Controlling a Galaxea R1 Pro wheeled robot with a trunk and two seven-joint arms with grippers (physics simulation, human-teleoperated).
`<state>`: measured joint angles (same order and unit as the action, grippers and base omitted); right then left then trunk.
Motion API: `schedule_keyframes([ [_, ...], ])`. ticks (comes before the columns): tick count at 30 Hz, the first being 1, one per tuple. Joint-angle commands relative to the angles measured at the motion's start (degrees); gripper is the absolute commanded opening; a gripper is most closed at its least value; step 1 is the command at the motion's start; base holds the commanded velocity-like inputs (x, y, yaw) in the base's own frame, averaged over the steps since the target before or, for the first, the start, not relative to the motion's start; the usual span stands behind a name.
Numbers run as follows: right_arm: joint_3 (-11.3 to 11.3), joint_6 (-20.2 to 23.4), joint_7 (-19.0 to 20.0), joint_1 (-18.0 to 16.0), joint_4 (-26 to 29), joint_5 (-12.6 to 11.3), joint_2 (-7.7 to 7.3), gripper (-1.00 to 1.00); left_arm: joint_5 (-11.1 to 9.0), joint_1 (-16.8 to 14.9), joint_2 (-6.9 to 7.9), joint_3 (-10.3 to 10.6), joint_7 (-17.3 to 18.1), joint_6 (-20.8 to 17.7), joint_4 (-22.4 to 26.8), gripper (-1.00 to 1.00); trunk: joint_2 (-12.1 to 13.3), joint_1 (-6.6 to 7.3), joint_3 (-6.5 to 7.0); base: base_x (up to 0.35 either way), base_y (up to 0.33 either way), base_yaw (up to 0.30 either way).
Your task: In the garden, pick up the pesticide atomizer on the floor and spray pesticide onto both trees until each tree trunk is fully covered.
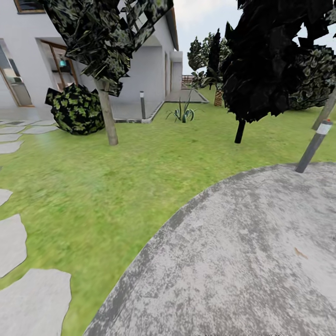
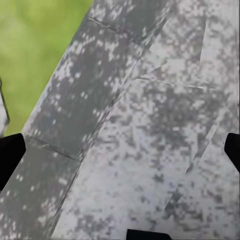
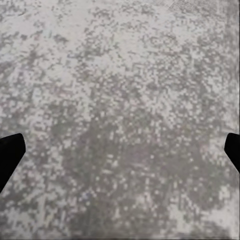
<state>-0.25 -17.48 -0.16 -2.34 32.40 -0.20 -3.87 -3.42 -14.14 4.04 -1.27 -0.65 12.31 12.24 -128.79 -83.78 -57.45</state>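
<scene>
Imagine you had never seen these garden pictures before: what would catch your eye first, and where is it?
The broad grey paved circle fills the head view's lower right, curving against the green lawn. Behind it, a slim pale tree trunk stands left of centre under a dark blocky crown, with a round shrub beside it and the white house behind. A near-black tree looms at upper right.

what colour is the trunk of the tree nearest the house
Pale, mottled beige-grey; the tree trunk shows best in the head view, beside the round shrub.
</scene>
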Motion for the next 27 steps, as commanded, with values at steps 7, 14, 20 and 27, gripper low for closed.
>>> schedule_keyframes([
  [7, -0.1, -0.2, 0.0, 0.0, 0.1, -0.1, 0.01, 1.00, -0.4, 0.0, 0.00, 0.0, 0.0, 0.2, 0.0, 1.00, 0.0, 0.01, 0.17, 0.000, 0.000, -0.300],
  [14, 0.0, -0.2, 0.0, 0.0, 0.1, -0.1, 0.01, 1.00, -0.3, 0.0, 0.00, 0.0, 0.0, 0.2, 0.0, 1.00, 0.0, 0.01, 0.46, 0.000, 0.000, -0.293],
  [20, 0.0, -0.2, 0.0, 0.0, 0.1, -0.1, 0.01, 1.00, -0.3, 0.0, -0.03, 0.0, 0.0, 0.2, 0.0, 1.00, 0.0, 0.01, 0.59, 0.000, 0.000, -0.294],
  [27, 0.0, -0.2, -0.1, 0.0, 0.0, -0.1, 0.01, 1.00, -0.3, 0.0, -0.07, 0.0, 0.0, 0.2, 0.0, 1.00, 0.0, 0.01, 0.59, 0.000, 0.000, -0.300],
])
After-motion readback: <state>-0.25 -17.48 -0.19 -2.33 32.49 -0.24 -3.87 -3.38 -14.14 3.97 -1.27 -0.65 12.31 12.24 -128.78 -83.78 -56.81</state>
